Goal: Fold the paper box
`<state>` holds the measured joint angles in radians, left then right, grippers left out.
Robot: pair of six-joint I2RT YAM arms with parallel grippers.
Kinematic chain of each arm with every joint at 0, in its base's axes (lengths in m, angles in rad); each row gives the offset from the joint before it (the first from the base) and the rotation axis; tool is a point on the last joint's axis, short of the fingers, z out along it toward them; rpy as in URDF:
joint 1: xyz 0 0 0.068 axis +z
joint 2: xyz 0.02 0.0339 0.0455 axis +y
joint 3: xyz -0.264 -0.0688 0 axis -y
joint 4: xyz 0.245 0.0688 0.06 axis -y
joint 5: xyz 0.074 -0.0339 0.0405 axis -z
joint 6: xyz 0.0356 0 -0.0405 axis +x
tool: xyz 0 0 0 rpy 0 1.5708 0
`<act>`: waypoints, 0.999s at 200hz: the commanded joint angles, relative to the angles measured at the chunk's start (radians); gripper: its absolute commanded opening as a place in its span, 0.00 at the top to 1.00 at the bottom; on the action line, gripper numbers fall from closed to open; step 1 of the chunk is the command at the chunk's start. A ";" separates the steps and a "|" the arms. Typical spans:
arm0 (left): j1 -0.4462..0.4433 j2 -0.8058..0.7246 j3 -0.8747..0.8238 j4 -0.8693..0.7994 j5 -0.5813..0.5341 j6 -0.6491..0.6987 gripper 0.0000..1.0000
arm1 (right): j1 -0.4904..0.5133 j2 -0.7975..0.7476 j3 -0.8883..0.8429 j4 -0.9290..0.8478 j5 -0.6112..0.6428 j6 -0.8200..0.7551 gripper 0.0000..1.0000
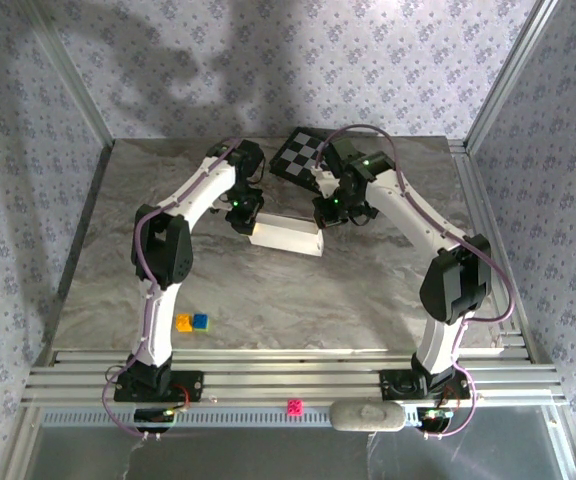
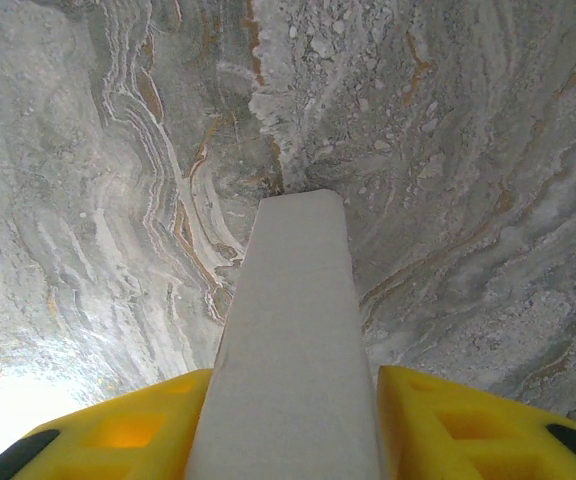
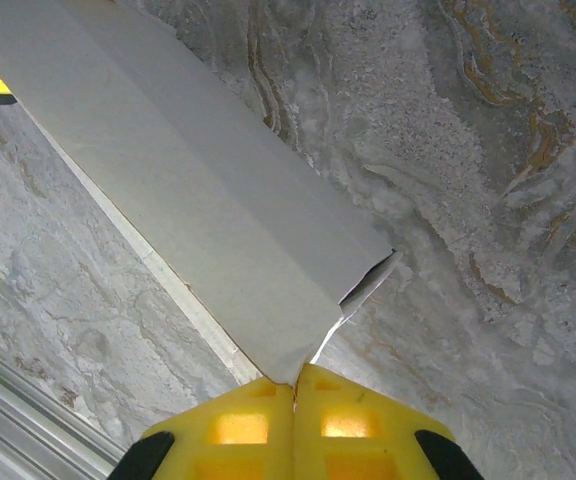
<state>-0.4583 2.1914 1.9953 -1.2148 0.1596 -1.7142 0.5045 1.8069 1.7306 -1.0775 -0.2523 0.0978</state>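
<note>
**Box could buckle or slip between the two grips**

The box (image 1: 288,236) is held above the table (image 1: 368,300), about halfway back and just in front of the board (image 1: 303,155). It is a long, narrow folded shape, with one arm at each end. The left gripper (image 1: 243,215) clasps one end, its fingers (image 2: 448,420) flanking a narrow face on both sides. A harder squeeze there may crush the thin card. The right gripper (image 1: 330,218) is clenched, its fingers (image 3: 258,425) pressed together, and the corner of the box's other end sits right at their tips. I cannot tell whether a sliver of card is pinched between them. If none is, a pull would leave that end free and the box could swing. The end flap (image 3: 368,283) there gapes, and it could spring open or tear.
</note>
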 commanded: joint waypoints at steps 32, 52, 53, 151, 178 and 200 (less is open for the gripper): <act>-0.031 0.033 0.036 -0.027 0.024 -0.007 0.52 | 0.002 0.036 0.070 -0.014 -0.069 0.021 1.00; -0.033 0.029 0.036 -0.028 0.025 -0.007 0.52 | 0.005 0.047 0.075 -0.014 -0.040 -0.005 1.00; -0.033 0.029 0.036 -0.028 0.025 -0.007 0.52 | 0.005 0.047 0.075 -0.014 -0.039 -0.005 1.00; -0.062 -0.002 0.030 -0.031 0.078 -0.017 0.50 | 0.027 0.050 0.053 -0.003 0.008 -0.043 1.00; -0.074 -0.005 0.036 -0.032 0.088 -0.018 0.50 | 0.039 0.043 0.039 0.011 0.020 -0.045 1.00; -0.082 -0.005 0.035 -0.029 0.094 -0.021 0.50 | 0.043 0.042 0.031 0.022 0.021 -0.045 1.00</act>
<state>-0.5251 2.2002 2.0113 -1.2274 0.2020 -1.7191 0.5358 1.8515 1.7714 -1.0935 -0.2169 0.0669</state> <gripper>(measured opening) 0.502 0.049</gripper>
